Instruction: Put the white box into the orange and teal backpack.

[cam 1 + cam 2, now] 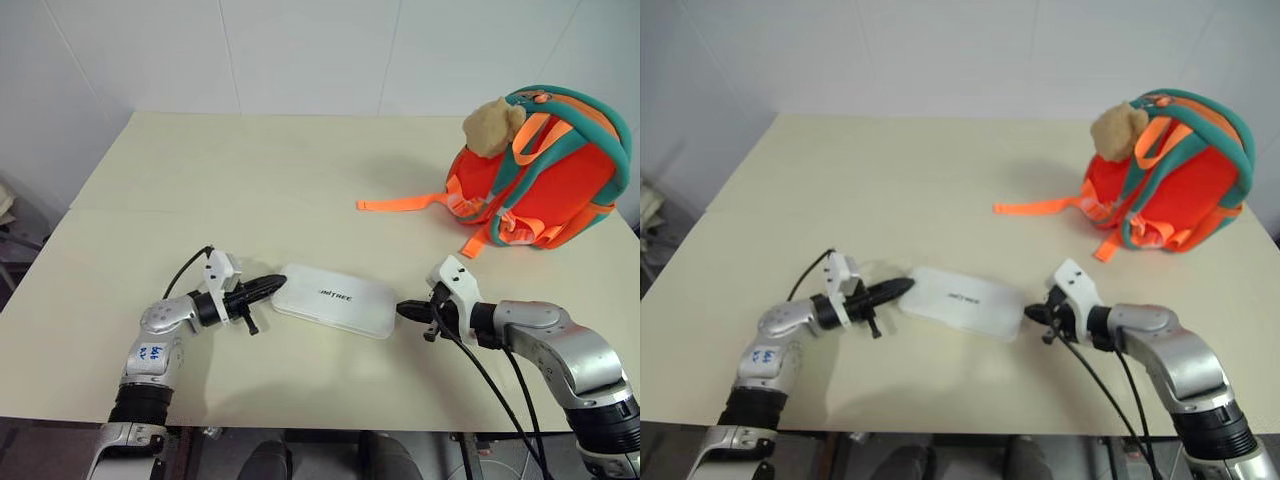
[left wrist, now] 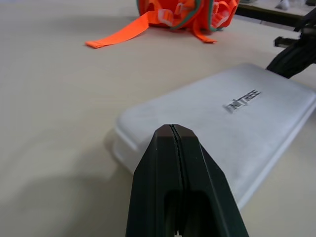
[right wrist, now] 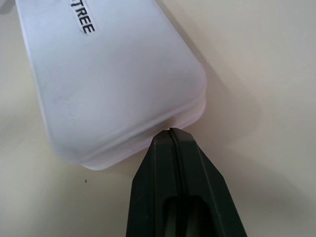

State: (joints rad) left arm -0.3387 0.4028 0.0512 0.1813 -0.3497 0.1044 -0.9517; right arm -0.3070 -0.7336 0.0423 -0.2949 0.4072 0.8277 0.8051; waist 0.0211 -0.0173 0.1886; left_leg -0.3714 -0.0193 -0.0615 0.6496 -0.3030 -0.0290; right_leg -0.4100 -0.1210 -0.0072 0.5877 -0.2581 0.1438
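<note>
The white box (image 1: 335, 298) lies flat on the table between my two grippers, dark lettering on its lid. My left gripper (image 1: 276, 283) is shut, its tip at the box's left end (image 2: 148, 128). My right gripper (image 1: 403, 310) is shut too, its tip against the box's right end (image 3: 148, 128). Neither holds anything. The orange and teal backpack (image 1: 545, 170) stands at the table's far right, a tan plush toy (image 1: 492, 126) hanging at its top and an orange strap (image 1: 400, 204) trailing left across the table.
The cream table (image 1: 250, 180) stretches wide behind the box. White tiled walls rise behind its far edge. Black cables run along both forearms near the table's front edge.
</note>
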